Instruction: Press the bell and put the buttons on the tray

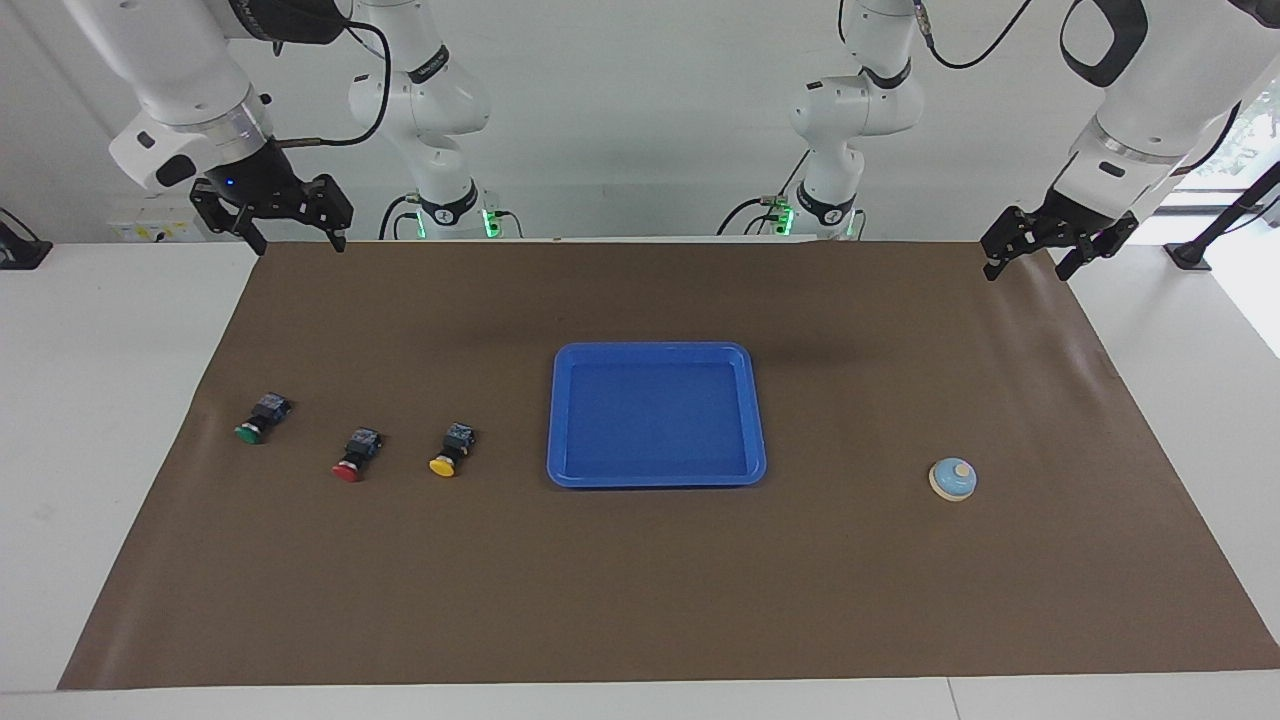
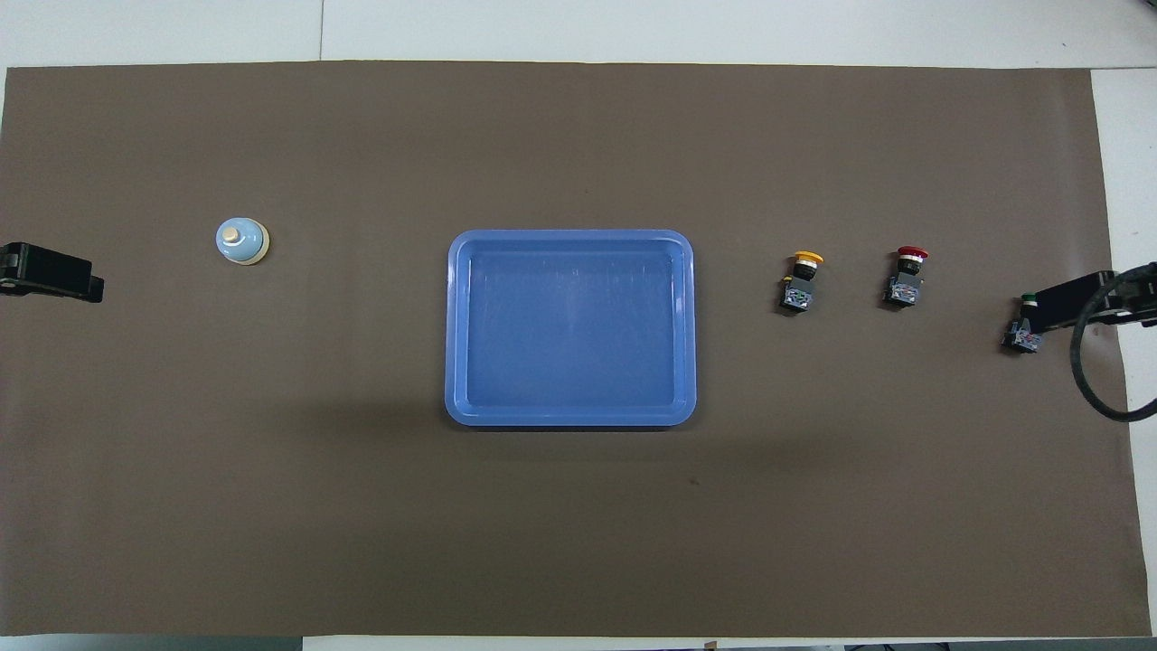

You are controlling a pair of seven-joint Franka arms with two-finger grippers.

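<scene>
The blue tray (image 1: 656,476) lies empty in the middle of the brown mat; it also shows in the overhead view (image 2: 570,417). Three buttons lie in a row toward the right arm's end: yellow (image 1: 449,452) (image 2: 801,280) closest to the tray, then red (image 1: 354,457) (image 2: 907,275), then green (image 1: 259,420) (image 2: 1023,333). The bell (image 1: 953,479) (image 2: 241,241) stands toward the left arm's end. My right gripper (image 1: 298,246) (image 2: 1067,303) is open, empty and raised over that end of the mat; in the overhead view it covers part of the green button. My left gripper (image 1: 1025,272) (image 2: 54,274) is open, empty and raised over the bell's end.
The brown mat (image 1: 640,600) covers most of the white table (image 1: 100,400). A black cable (image 2: 1094,380) loops down from the right arm over the mat's end.
</scene>
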